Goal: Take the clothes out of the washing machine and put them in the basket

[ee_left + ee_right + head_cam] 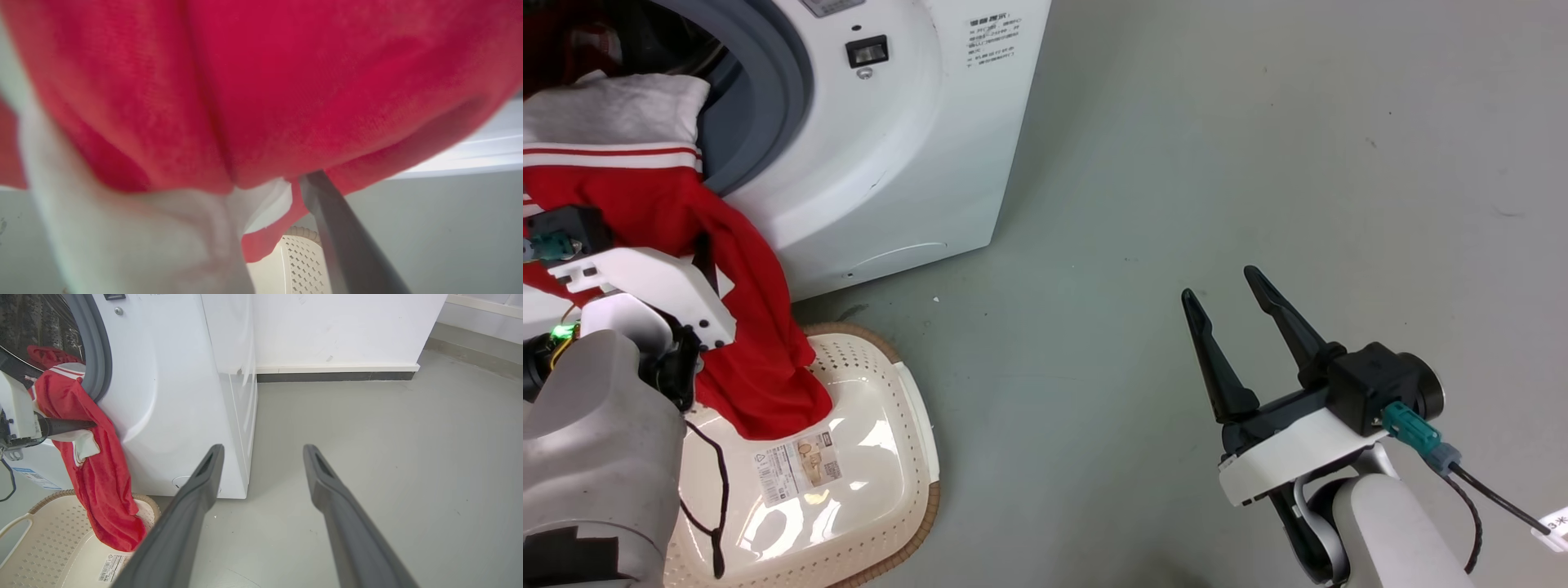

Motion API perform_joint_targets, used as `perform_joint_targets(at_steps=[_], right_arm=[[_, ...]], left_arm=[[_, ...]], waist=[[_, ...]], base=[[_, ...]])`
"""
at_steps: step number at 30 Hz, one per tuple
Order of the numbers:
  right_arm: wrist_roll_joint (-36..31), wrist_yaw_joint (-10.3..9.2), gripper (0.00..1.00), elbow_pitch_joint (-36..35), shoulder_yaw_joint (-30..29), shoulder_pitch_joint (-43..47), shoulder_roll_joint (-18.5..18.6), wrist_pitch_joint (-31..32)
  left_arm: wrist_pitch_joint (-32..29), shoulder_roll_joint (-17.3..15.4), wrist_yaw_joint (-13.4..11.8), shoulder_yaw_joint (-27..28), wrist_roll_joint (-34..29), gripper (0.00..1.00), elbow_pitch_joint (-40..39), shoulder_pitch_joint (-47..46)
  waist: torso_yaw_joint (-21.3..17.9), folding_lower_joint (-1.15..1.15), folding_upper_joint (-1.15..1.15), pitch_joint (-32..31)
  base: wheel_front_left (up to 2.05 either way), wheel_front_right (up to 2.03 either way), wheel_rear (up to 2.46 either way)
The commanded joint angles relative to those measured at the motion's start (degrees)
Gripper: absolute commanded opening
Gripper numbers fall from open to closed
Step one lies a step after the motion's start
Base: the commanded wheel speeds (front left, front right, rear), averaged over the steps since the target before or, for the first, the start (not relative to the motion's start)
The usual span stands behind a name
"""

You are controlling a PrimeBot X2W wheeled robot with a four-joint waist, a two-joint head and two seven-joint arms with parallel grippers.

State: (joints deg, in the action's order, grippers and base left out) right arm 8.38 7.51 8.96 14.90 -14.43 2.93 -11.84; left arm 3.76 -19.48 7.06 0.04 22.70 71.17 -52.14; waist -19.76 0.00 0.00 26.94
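The left gripper [88, 425] was closing on the clothes [752, 327], a red garment whose lower end already touched the base of the basket [915, 425] below (the right gripper [1218, 282] hung spread and empty over the floor [1258, 163], well apart). Its top lay draped over the grey rim [768, 82] of the washing machine [915, 163], so the next move likely called for pulling it clear, then letting go over the basket. Deeper, in the drum [32, 318], another red piece [49, 355] waited.
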Motion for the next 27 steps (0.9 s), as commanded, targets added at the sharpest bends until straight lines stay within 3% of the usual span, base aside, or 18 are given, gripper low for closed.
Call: perform_joint_targets(at_steps=[1,18,22,27], right_arm=[[0.1,-0.04,1.0,0.2,-0.1,-1.1,-0.1,-0.4],[-2.1,-0.04,1.0,1.0,-2.7,2.3,-0.1,1.2],[-2.6,-0.04,1.0,0.4,-3.6,4.4,-0.1,2.3],[-3.1,-0.04,1.0,-1.0,-4.2,6.6,-0.1,3.6]], left_arm=[[0.5,-0.3,0.0,-0.2,0.0,0.0,0.1,-0.9],[10.9,3.2,0.3,-0.7,1.4,0.0,-0.6,7.7],[11.4,4.3,0.2,-0.6,1.1,0.0,-4.2,10.9],[11.5,5.6,-1.2,1.3,0.2,0.0,-14.4,17.7]], waist=[[0.0,0.0,0.0,-0.1],[4.7,0.0,0.0,-9.9],[6.0,0.0,0.0,-13.2],[7.2,0.0,0.0,-16.3]], base=[[0.0,0.0,0.0],[0.0,0.0,0.0],[0.0,0.0,0.0],[0.0,0.0,0.0]])
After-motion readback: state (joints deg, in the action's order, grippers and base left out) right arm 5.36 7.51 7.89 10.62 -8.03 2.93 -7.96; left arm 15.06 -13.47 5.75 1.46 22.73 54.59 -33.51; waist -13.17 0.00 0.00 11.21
